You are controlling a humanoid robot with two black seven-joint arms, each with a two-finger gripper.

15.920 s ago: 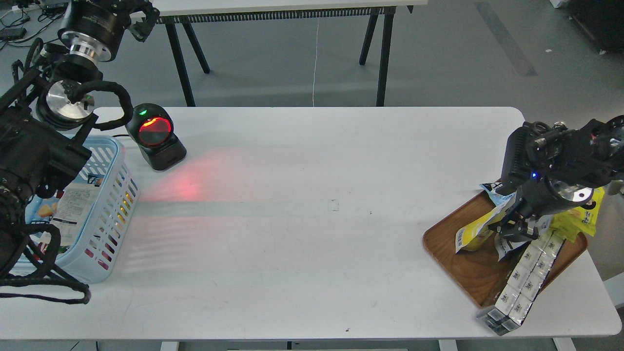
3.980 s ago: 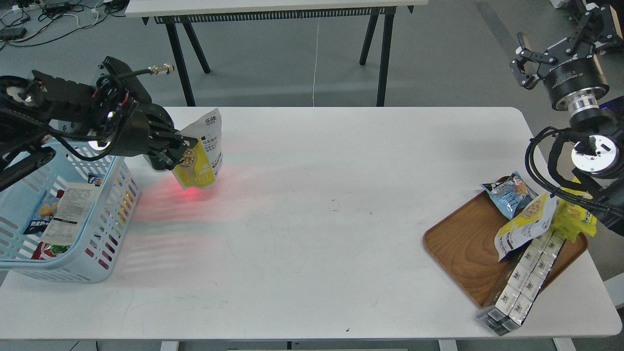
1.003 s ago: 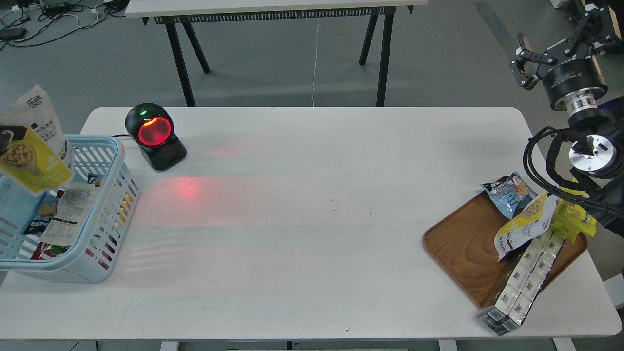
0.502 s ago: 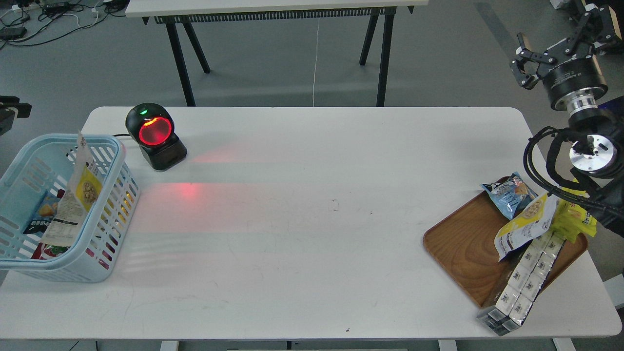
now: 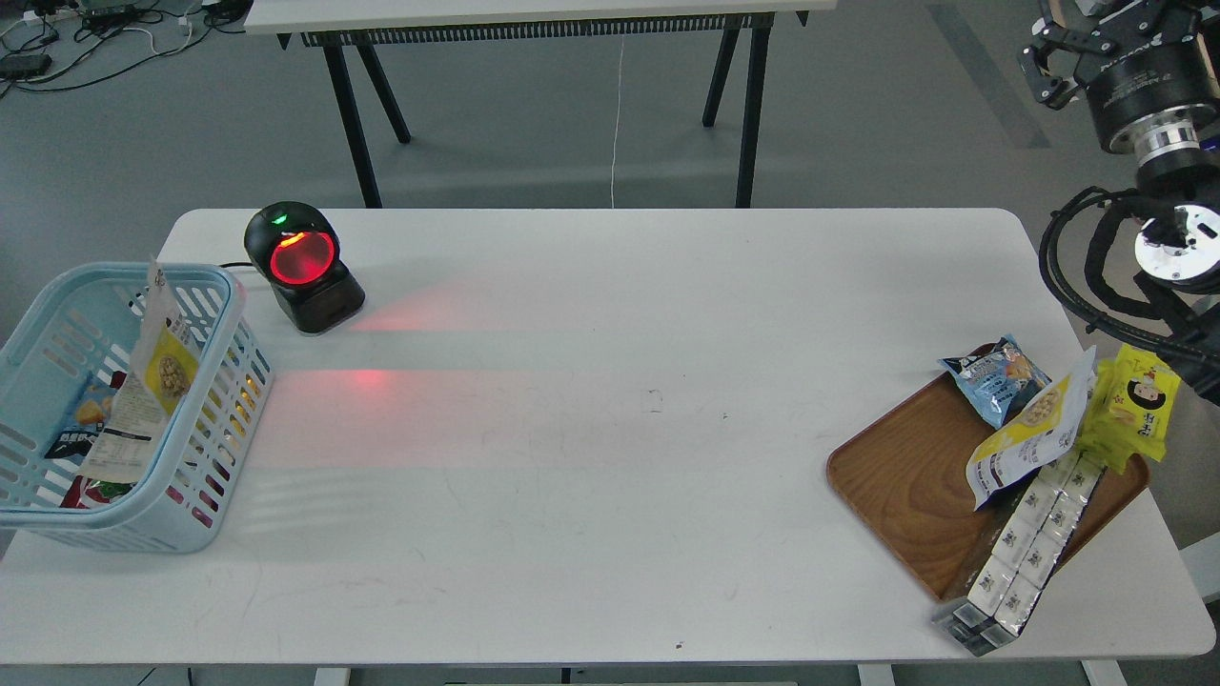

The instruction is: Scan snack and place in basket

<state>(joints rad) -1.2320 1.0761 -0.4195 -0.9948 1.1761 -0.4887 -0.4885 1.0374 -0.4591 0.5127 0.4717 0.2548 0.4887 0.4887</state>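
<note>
In the head view, the snack (image 5: 164, 357) is seen leaning upright inside the basket (image 5: 205, 519) at the table's left edge. The left gripper is out of view. The right gripper (image 5: 1053, 48), raised at the far right corner, cannot be judged spread or closed. Placement appears done; nothing should be disturbed in withdrawing.

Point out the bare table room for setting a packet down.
The widest free stretch lies between the scanner and the wooden tray. It is crowded inside the basket and on the tray's right half, under packets and boxes.
</note>
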